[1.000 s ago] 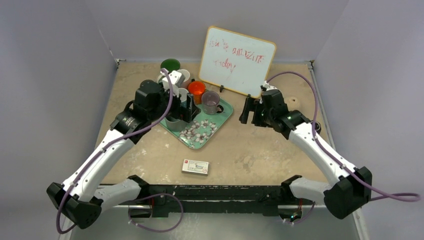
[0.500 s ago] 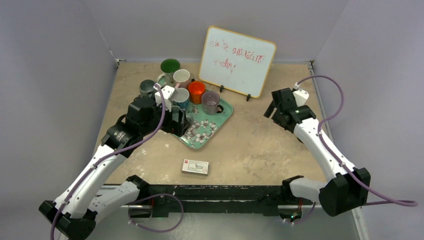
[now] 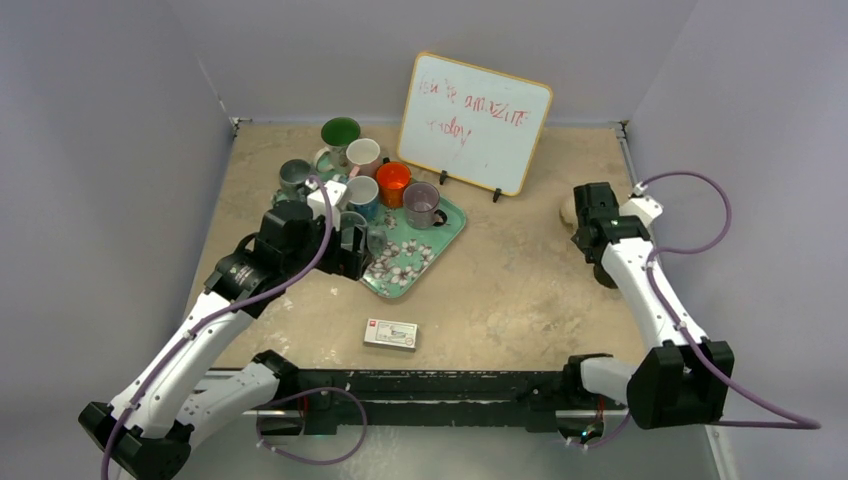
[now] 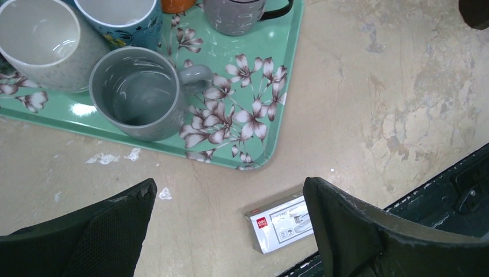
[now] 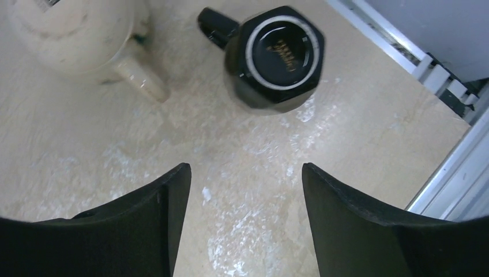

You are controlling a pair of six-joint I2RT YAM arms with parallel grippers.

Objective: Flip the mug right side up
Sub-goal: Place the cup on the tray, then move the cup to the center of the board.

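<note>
We're on the approach: our right gripper [image 5: 243,170] hangs over the far right of the table [image 5: 86,150], jaws part open and empty, with the black mug [image 5: 277,55] base-up just ahead, beside a cream mug [image 5: 81,34]. Next we drop and close on its body. Our left gripper [image 4: 229,183] gapes empty by the tray [image 4: 291,63]. Mottled beige top, plain lilac walls [image 3: 100,150]

Green floral tray [image 3: 408,262] sits left of centre on the beige mottled table [image 3: 510,290]. Whiteboard [image 3: 475,120] with red scribble stands tilted at the back of the table, just behind the tray. Small flat white box [image 3: 390,334] lies near the front edge, apart from the tray.
</note>
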